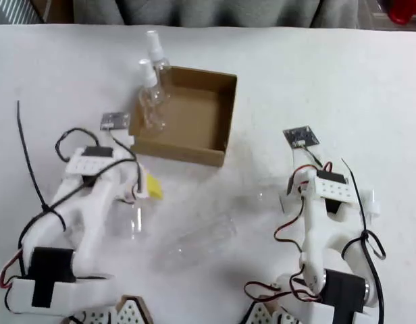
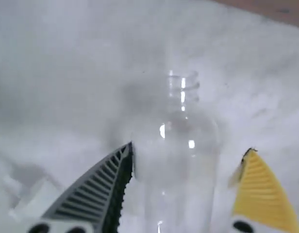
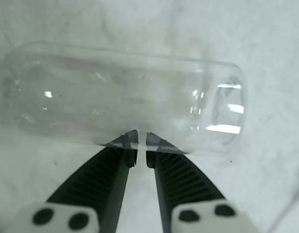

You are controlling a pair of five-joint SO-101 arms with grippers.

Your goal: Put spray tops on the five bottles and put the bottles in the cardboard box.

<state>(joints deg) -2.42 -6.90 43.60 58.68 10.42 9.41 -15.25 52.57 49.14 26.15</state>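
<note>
Your left gripper (image 2: 188, 149) sits open around an uncapped bottle (image 2: 181, 121), neck free for a spray top, on the bench before the cardboard box (image 1: 194, 145). Your right gripper (image 3: 142, 137), closed and empty, noses a lying bottle (image 3: 120, 92). Two capped bottles (image 1: 152, 101) lean inside the box.

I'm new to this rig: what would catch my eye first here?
Two spray-topped bottles lean in the cardboard box at mid-table. The left gripper sits open around an uncapped clear bottle, and another bare bottle lies flat close by on the white table.
</note>
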